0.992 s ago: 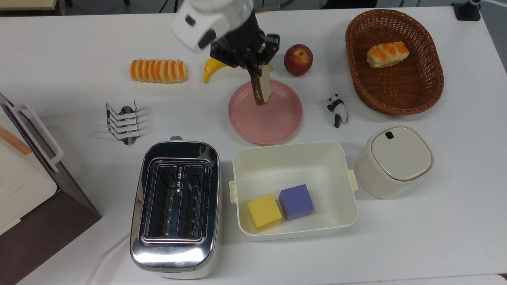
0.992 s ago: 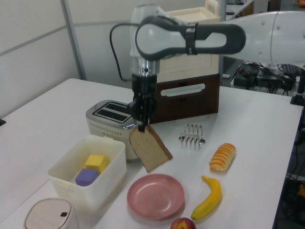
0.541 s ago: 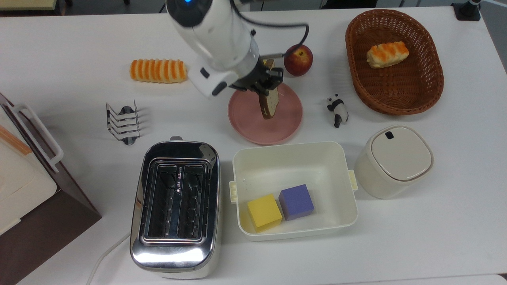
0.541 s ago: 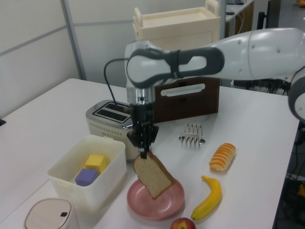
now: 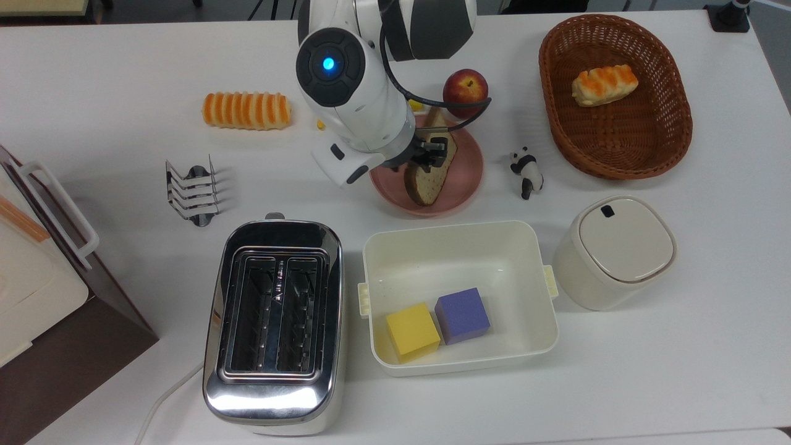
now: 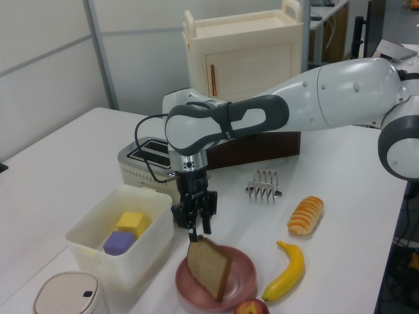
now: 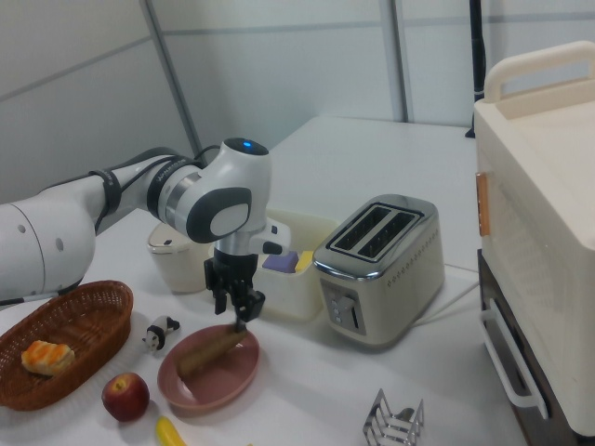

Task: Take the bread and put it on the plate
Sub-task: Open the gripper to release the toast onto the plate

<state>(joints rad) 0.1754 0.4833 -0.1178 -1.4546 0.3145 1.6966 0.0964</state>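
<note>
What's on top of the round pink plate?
A brown slice of bread lies tilted on the round pink plate, with the robot's black gripper just above. The plate part under the bread and arm is hidden.

Brown bread (image 5: 432,174); pink plate (image 5: 468,179); orange-striped roll (image 5: 246,110); yellow cube (image 5: 412,331); purple cube (image 5: 462,315).

White desk (image 5: 93,74) carrying plenty. In the top view: chrome toaster (image 5: 274,321) near-left, cream tub (image 5: 458,296) beside it, lidded canister (image 5: 612,250) right. Pink plate (image 5: 469,179) mid-desk, apple (image 5: 465,86) just beyond, panda figure (image 5: 526,171) to its right. Wicker basket (image 5: 615,99) far right, striped roll (image 5: 247,110) far left, toast rack (image 5: 191,191) and wooden cabinet (image 5: 55,296) at the left edge.
</note>
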